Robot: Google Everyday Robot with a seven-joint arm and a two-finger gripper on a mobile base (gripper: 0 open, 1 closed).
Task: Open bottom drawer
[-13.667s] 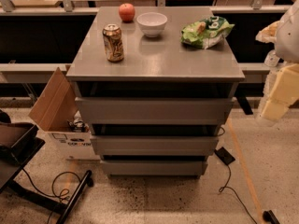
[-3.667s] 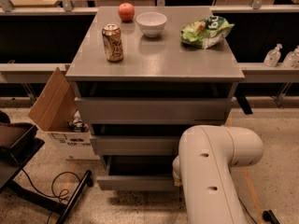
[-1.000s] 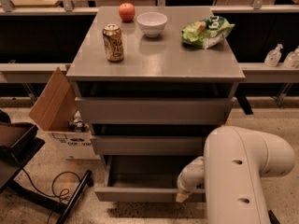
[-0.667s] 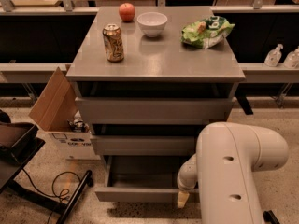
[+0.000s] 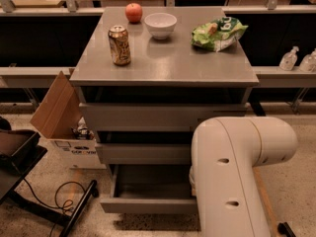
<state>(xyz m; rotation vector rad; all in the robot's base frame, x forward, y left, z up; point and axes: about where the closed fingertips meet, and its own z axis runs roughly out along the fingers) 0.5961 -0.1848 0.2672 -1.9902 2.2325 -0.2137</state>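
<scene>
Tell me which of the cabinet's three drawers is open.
The bottom drawer, pulled out with its tray showing; the middle drawer and top drawer sit shut. The gripper is hidden behind the arm.

- The bottom drawer (image 5: 148,204), the lowest flat front of the grey cabinet (image 5: 168,63), was shut at first. It now stands pulled out, showing its grey box tray (image 5: 148,181).
- The robot's thick white arm (image 5: 232,177), earlier at the right edge, now fills the lower right and covers the drawer's right end.
- The gripper, a moment ago at the drawer's right front corner, is now hidden behind that arm.
</scene>
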